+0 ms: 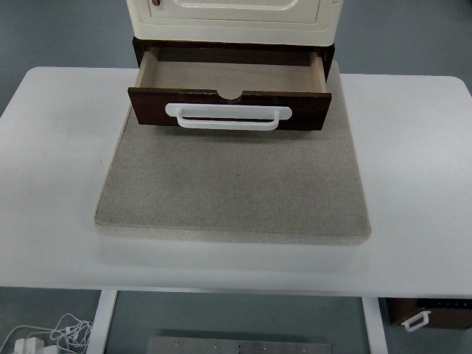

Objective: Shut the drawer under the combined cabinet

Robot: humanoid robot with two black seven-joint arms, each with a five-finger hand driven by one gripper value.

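Observation:
A cream cabinet [232, 15] stands at the back of a grey stone-like slab [232, 184]. Under it a dark brown drawer [228, 107] is pulled out toward me, showing its bare tan inside [230, 76]. A white bar handle [227, 116] runs across the drawer's front. Neither of my hands shows in the top view.
The slab lies on a white table [51, 162] that reaches both picture edges. Below the table's front edge, white cables and a plug [44, 335] lie on the floor at left. At the lower right is a small dark box with a white handle [424, 316].

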